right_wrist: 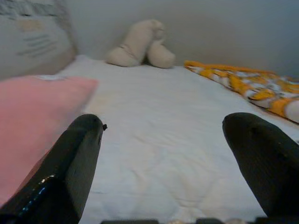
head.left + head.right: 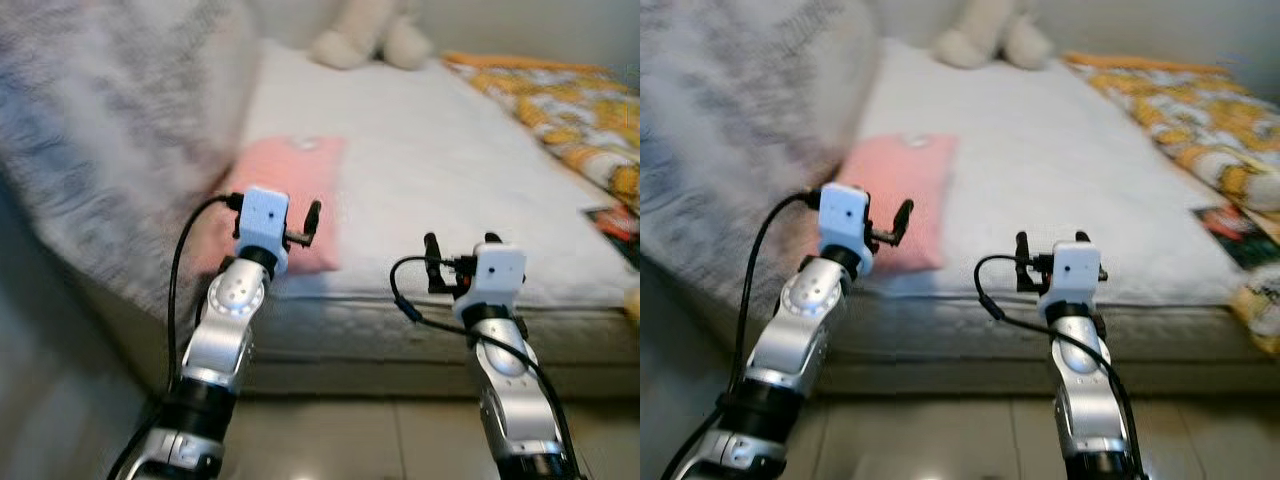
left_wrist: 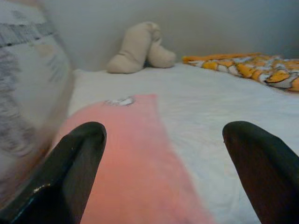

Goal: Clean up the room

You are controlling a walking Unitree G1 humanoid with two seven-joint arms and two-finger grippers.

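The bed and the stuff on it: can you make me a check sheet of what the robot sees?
Surface: white mattress, mostly bare in the middle.
Job's things: pink pillow lies near the front left edge; orange patterned blanket is rumpled along the right side.
Clutter: beige plush toy at the far end; a dark printed item near the right edge, too blurred to name.
Grippers: left tool open, held over the near end of the pink pillow; right tool open, at the bed's front edge.
Cables: black cable loops along each arm.
Surroundings: large grey-patterned pillow at left; tiled floor below.
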